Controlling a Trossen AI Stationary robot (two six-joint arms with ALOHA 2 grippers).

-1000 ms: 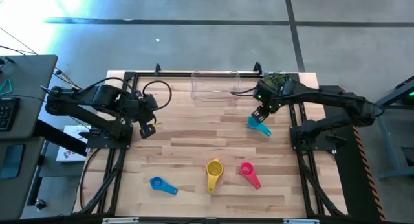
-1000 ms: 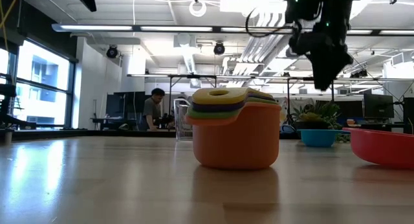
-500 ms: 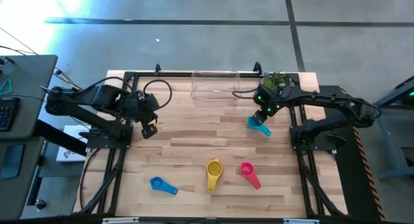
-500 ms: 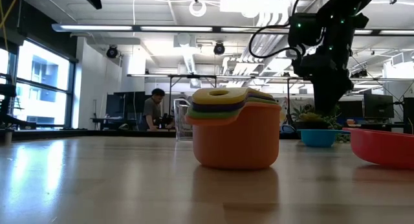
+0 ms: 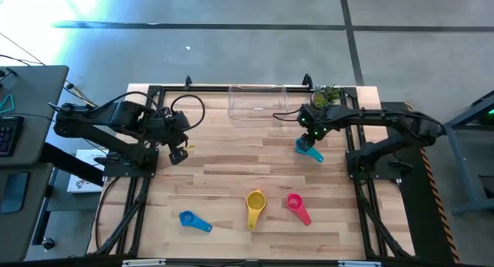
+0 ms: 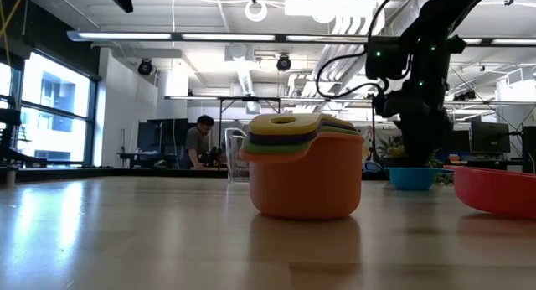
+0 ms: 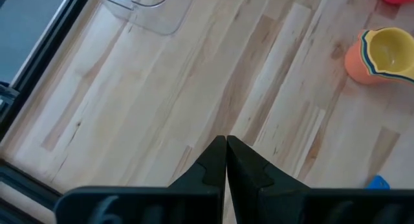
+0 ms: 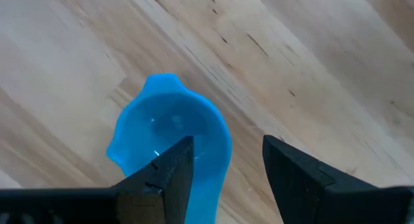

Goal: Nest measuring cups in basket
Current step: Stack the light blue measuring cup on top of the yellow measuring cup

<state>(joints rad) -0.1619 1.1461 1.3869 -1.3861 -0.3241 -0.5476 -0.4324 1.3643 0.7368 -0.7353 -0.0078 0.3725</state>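
The teal measuring cup (image 8: 169, 134) lies open side up on the table, right of the middle (image 5: 310, 150). My right gripper (image 8: 226, 146) is open and low over it (image 6: 413, 160). One finger hangs over the bowl and the other stands past the rim, and I see no touch. Near the front edge, a nested stack (image 5: 255, 205) with a yellow cup on top sits in an orange cup (image 6: 306, 179). A pink-red cup (image 5: 296, 206) and a blue cup (image 5: 194, 221) lie to either side of it. The clear basket (image 5: 257, 103) stands at the far edge. My left gripper (image 7: 226, 144) waits shut at the table's left (image 5: 176, 153).
A small potted plant (image 5: 327, 95) stands at the far right corner, just behind my right arm. A black frame rail (image 5: 231, 88) runs round the table. Bare wood lies between the basket and the front row of cups. A person (image 6: 198, 142) stands far back in the room.
My right gripper has come down toward the teal cup, from well above it to just over its bowl. The cup has not moved.
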